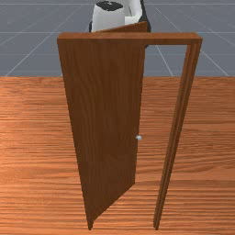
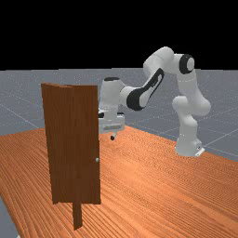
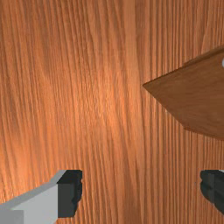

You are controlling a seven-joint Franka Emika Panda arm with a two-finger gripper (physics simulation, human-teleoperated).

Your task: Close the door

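Two fingers [image 3: 69, 197] of the claw [image 3: 141, 189] stand apart, holding nothing; the door [image 1: 105, 124], left of middle in the front view, is open. I judge this step is approach: next, the claw should press the door's rear face toward the door frame [image 1: 133, 38]

The counter [image 2: 153, 186] lay below the claw [image 2: 112, 137], well apart from it, its orange-brown wood streaked with darker grain. A paler sheen [image 3: 105, 105] showed on the wood in the wrist view, lower than the claw. Grey floor [image 2: 28, 102], ruled with thin pale lines, stretched past the counter's edges and, in the far view, away behind the claw. Black background [image 2: 116, 32] stood higher than the claw, above the floor's far edge.
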